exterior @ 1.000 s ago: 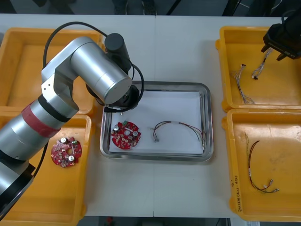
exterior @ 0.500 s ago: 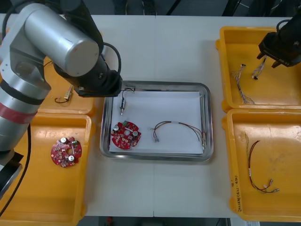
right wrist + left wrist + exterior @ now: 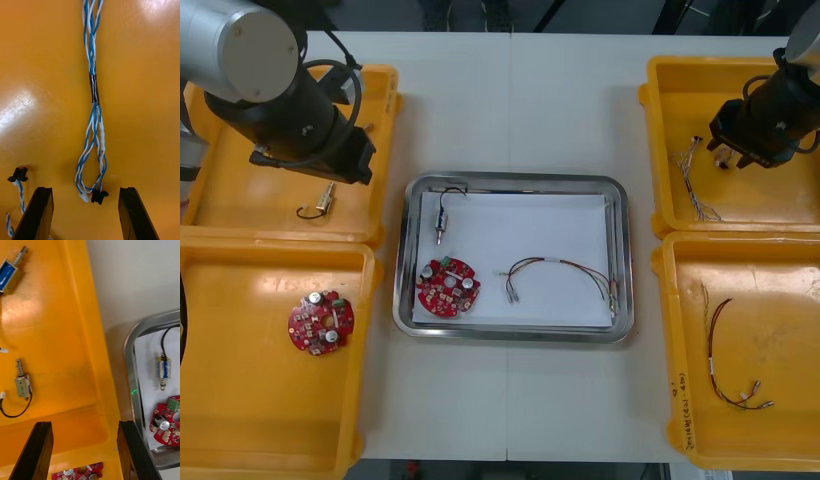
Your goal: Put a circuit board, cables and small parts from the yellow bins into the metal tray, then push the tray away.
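Left gripper (image 3: 84,423): over the far left yellow bin (image 3: 210,200), fingers wide apart, nothing between them
Small metal parts: two on that bin's floor, a lead-trailing part (image 3: 22,386) just ahead of one fingertip and a blue-bodied part (image 3: 11,273) farther ahead, neither touched
Spare circuit board (image 3: 321,322): in the near left yellow bin (image 3: 240,420), closer to the robot than the left gripper
Metal tray (image 3: 510,335): white inside, across the bin wall from the left gripper, between the two grippers
Tray contents: a tray part (image 3: 442,228) with a black lead at the end nearest the left gripper; the tray circuit board (image 3: 447,286) just beside it; a dark cable (image 3: 560,268) toward the right gripper's side
Right gripper (image 3: 85,189): low over the far right yellow bin (image 3: 780,210), fingers spread, holding nothing
Blue and white cable (image 3: 93,112): flat on the bin floor, its black end plug between the fingers and touching neither, the rest running straight ahead
Near right yellow bin (image 3: 780,440): closer to the robot than the right gripper, holds a thin cable (image 3: 715,350)
Writing (image 3: 677,392): dark marks on that bin's rim facing the tray, too small to read
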Robot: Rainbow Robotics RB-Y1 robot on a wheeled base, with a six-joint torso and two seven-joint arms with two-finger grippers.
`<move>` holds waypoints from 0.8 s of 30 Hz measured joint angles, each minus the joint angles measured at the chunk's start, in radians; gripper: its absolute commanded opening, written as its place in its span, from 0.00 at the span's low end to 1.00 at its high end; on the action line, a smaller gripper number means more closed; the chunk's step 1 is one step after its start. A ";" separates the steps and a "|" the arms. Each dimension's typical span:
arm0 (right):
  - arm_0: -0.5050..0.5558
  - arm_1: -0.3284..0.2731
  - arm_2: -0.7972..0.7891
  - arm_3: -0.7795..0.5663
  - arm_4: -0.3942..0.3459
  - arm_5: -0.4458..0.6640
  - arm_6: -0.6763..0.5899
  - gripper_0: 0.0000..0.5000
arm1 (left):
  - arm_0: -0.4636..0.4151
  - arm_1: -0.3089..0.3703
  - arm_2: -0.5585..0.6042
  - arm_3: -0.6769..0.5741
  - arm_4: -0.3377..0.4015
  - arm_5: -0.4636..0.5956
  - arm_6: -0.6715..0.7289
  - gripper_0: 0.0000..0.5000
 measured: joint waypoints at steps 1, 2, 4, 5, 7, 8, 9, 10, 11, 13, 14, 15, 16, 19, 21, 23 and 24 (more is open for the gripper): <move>0.004 0.002 0.000 0.000 0.000 -0.002 0.000 1.00 | -0.008 0.002 0.011 0.024 0.000 0.000 -0.004 1.00; 0.009 0.004 0.000 0.000 0.000 -0.002 0.000 1.00 | -0.015 0.003 0.020 0.047 0.000 0.000 -0.005 1.00; 0.017 0.006 0.000 0.000 -0.001 -0.002 0.000 1.00 | -0.031 0.004 0.040 0.096 0.000 0.000 -0.006 1.00; 0.020 0.006 0.000 0.000 -0.001 -0.002 0.000 1.00 | -0.041 0.005 0.049 0.121 -0.001 0.000 -0.011 1.00; 0.026 0.008 0.000 0.000 -0.001 -0.004 0.000 1.00 | -0.059 0.005 0.062 0.166 -0.003 -0.001 -0.031 1.00; 0.027 0.008 0.000 0.000 -0.002 -0.006 0.000 1.00 | -0.068 0.005 0.067 0.189 -0.006 -0.004 -0.053 1.00; 0.029 0.009 0.000 0.000 -0.002 -0.006 0.000 1.00 | -0.078 0.005 0.071 0.214 -0.010 -0.008 -0.091 1.00; 0.030 0.010 0.000 0.000 -0.002 -0.006 0.000 1.00 | -0.088 0.005 0.074 0.237 -0.015 -0.017 -0.139 1.00; 0.031 0.010 0.000 0.000 -0.003 -0.006 0.000 1.00 | -0.097 0.005 0.076 0.261 -0.021 -0.028 -0.197 1.00; 0.032 0.010 0.000 0.000 -0.006 -0.006 0.000 0.63 | -0.114 0.005 0.080 0.305 -0.031 -0.048 -0.327 1.00; 0.032 0.010 0.000 0.000 -0.009 -0.006 0.000 0.45 | -0.122 0.005 0.083 0.328 -0.036 -0.059 -0.397 1.00; 0.032 0.010 0.000 0.000 -0.010 -0.006 0.000 0.32 | -0.130 0.005 0.087 0.352 -0.038 -0.076 -0.465 1.00; 0.032 0.010 0.000 0.000 -0.011 -0.007 0.000 0.17 | -0.137 0.005 0.092 0.374 -0.040 -0.088 -0.518 1.00; 0.033 0.010 0.000 0.000 -0.012 -0.007 0.000 0.07 | -0.153 0.005 0.110 0.424 -0.047 -0.118 -0.595 1.00; 0.033 0.010 0.000 0.000 -0.012 -0.007 0.000 0.00 | -0.163 0.005 0.122 0.456 -0.054 -0.138 -0.595 1.00; 0.033 0.010 0.000 0.000 -0.013 -0.007 0.000 0.00 | -0.170 0.006 0.135 0.485 -0.059 -0.156 -0.595 1.00; 0.033 0.010 0.000 0.000 -0.013 -0.007 0.000 0.00 | -0.173 0.006 0.141 0.500 -0.062 -0.168 -0.595 1.00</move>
